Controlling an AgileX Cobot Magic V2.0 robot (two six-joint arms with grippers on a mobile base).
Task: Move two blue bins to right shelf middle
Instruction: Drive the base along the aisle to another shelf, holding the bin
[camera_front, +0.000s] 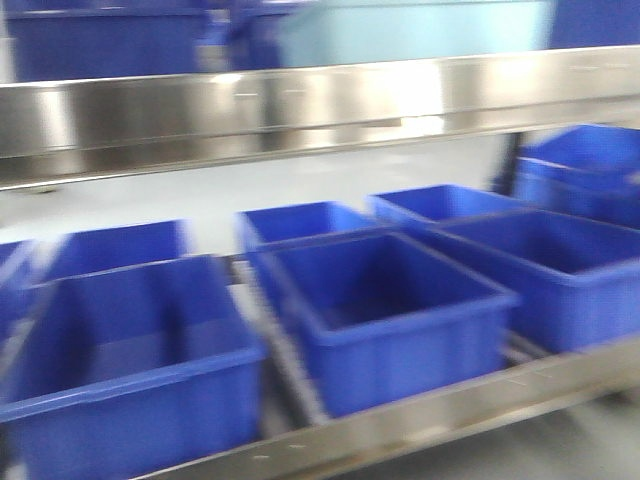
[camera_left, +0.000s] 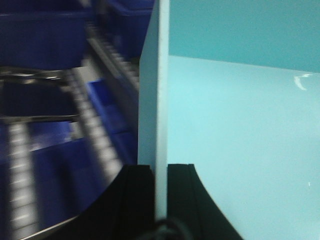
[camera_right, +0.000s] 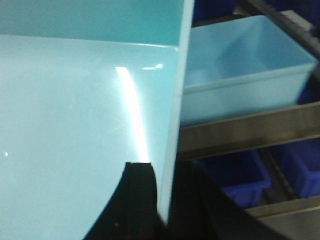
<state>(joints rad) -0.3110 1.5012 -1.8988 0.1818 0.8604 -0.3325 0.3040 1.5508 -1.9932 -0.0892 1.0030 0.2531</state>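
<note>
Though blurred, left fingers (camera_left: 136, 197) and right fingers (camera_right: 140, 197) seemingly pinch one bin (camera_left: 240, 125).

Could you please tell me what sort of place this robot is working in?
Probably a warehouse or factory storeroom: steel racking, roller tracks under dark blue crates, and a pale blue bin on one tier.

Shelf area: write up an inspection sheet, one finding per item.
Surface: steel rail fronts the shelf.
Job's things: held bin clamped by both grippers; second bin rests on a shelf tier.
Clutter: dark blue crates on the lower tiers.
Grippers: left gripper shut on the held bin's wall; right gripper likewise.
Cables: nothing seen.
Surroundings: front view blurred; nothing else seen.
</note>
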